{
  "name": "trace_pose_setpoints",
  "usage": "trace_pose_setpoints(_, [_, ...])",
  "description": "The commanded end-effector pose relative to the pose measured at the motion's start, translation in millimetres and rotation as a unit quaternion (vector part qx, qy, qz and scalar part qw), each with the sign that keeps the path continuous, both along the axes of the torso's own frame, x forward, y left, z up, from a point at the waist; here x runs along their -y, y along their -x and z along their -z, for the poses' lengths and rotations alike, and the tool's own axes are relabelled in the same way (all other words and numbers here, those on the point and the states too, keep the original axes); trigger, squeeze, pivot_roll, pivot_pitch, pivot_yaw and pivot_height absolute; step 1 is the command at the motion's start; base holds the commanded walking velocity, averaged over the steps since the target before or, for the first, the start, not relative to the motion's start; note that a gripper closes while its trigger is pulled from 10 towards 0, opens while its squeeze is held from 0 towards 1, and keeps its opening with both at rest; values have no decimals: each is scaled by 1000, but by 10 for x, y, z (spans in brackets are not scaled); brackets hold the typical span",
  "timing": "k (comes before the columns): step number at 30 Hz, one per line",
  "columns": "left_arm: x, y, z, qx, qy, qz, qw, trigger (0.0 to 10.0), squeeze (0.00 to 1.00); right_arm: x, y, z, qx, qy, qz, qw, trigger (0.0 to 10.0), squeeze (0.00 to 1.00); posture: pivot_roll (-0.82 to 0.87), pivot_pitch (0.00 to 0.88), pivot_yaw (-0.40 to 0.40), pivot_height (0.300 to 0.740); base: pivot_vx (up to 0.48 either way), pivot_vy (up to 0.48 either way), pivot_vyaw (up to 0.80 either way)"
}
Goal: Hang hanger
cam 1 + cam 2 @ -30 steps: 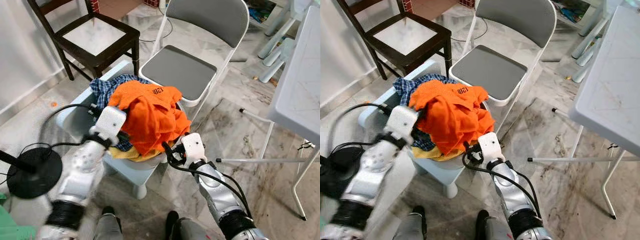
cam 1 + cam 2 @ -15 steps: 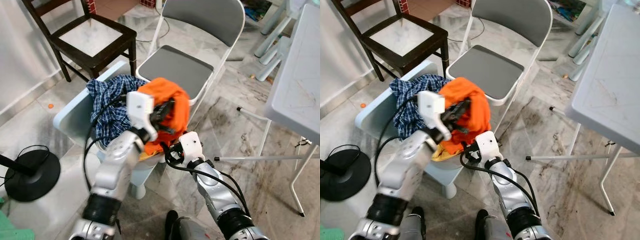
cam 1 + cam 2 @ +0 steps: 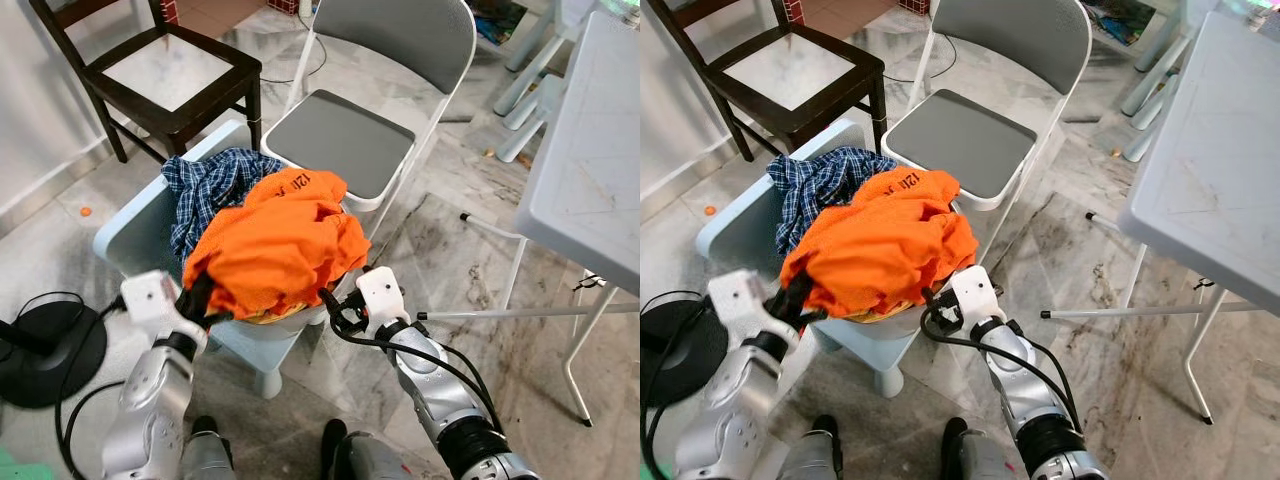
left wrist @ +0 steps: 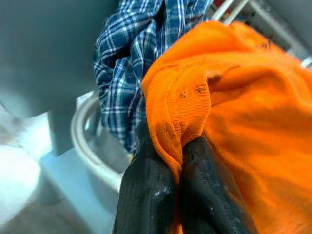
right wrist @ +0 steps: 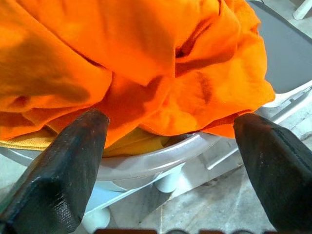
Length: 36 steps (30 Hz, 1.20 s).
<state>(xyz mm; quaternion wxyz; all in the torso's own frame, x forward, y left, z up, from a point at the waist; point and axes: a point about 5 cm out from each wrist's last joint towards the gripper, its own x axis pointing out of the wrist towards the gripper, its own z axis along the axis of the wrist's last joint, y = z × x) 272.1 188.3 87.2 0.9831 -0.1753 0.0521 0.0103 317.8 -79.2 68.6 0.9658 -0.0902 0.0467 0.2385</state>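
Over on the left a black round base (image 3: 45, 345) with its cable sits on the marble floor, and behind it a dark wooden chair (image 3: 160, 75) stands out of the way. Next comes the pale blue stool (image 3: 150, 225), carrying a pale basin (image 5: 161, 151) heaped with laundry, presumably put there so the robot can reach the pile without stooping. A blue checked shirt (image 3: 215, 185) lies at the back of the heap and an orange shirt (image 3: 275, 245) is spread over the front, with a yellow cloth (image 5: 131, 141) peeping out beneath it. The left gripper (image 4: 183, 161) has its two black fingers pressed together on a fold at the orange shirt's near edge, pinching it; I would guess the grip is there to draw the garment clear of the pile. The right gripper (image 5: 170, 146) hangs just in front of the basin's rim with its fingers (image 5: 73, 161) spread wide and nothing between them, ready, it seems, to take a second hold. No hanger can be made out anywhere, so the hanging itself looks some way off. Further right stands a grey folding chair (image 3: 345, 140), then a white table (image 3: 590, 170) along the edge.
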Motion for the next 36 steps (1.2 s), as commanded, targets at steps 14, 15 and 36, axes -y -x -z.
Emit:
trace_pose_setpoints(14, [267,26,-54,56,-374,135,916,10000,1000,-3,82,116,-19,4,3,1000,10000,0,254,293,-145,740,0,0,0])
trace_pose_setpoints(15, [201,39,-24,49,-396,121,909,10000,1000,-12,86,119,-19,4,4,1000,10000,0,255,295,-143,740,0,0,0])
trace_pose_setpoints(36, [-103,321,140,56,-569,56,819,10000,0,-66,79,112,-19,2,-3,1000,10000,0,280,308,-146,740,0,0,0])
